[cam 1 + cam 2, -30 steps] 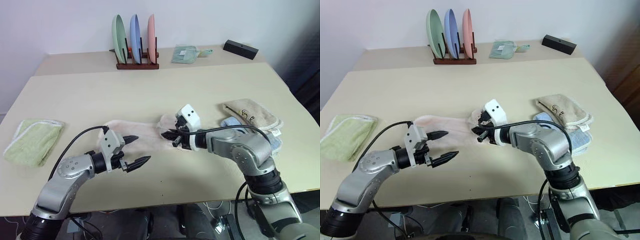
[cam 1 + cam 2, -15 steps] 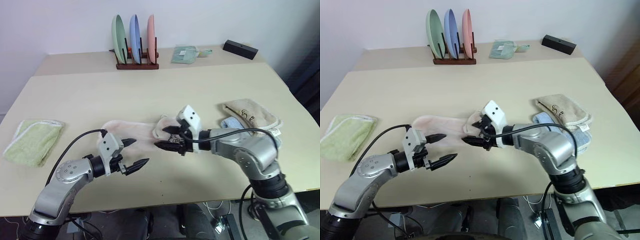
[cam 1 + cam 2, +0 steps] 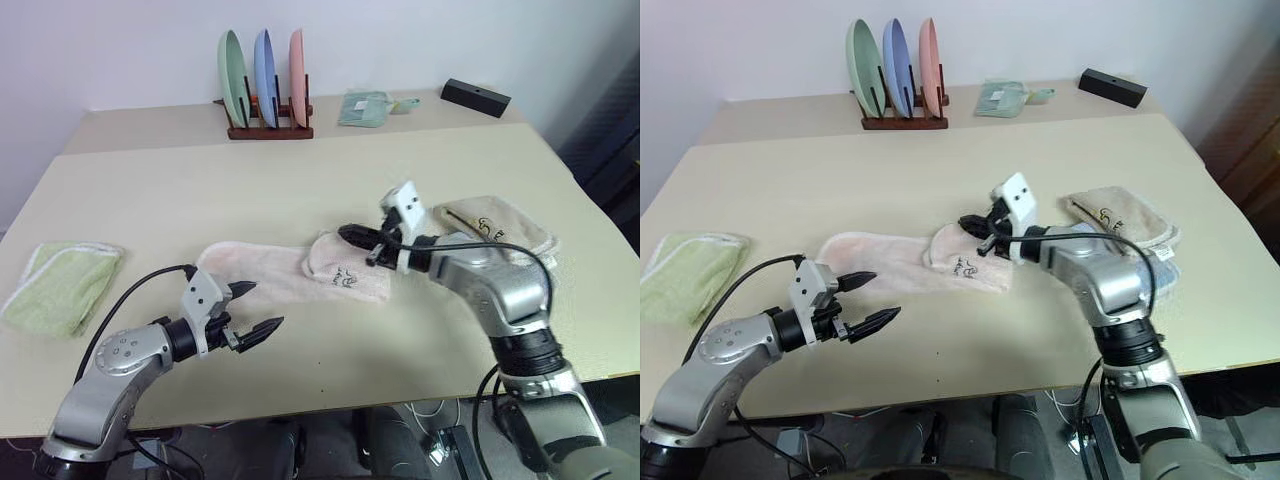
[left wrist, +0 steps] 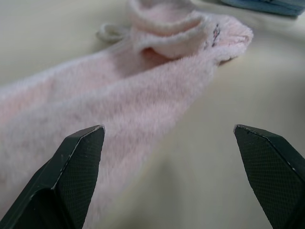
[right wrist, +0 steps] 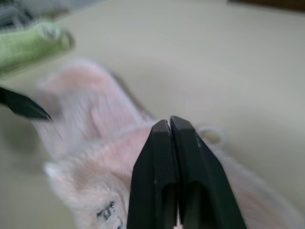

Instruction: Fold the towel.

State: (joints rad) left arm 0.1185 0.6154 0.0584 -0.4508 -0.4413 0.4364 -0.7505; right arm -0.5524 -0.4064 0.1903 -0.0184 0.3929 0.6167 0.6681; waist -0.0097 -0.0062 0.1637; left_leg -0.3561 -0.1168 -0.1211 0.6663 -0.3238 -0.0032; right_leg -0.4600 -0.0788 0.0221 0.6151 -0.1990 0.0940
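Above the towel (image 3: 300,270) fold, right claw (image 3: 348,235) pinched together empty, left claw (image 3: 258,310) spread wide beside it.

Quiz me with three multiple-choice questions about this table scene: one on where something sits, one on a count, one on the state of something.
1. Where does the light green towel lie?
A. at the table's left edge
B. on the beige towel
C. in the plate rack

2. How many plates stand in the rack?
A. two
B. three
C. five

3. How are the left gripper's fingers?
A. shut on the pink towel
B. shut on nothing
C. spread open

Answers:
1 A: it lies alone on the table, far from the pink towel.
2 B: one green, one blue, one pink.
3 C: its two black fingers stand apart beside the towel, while the right gripper is shut.
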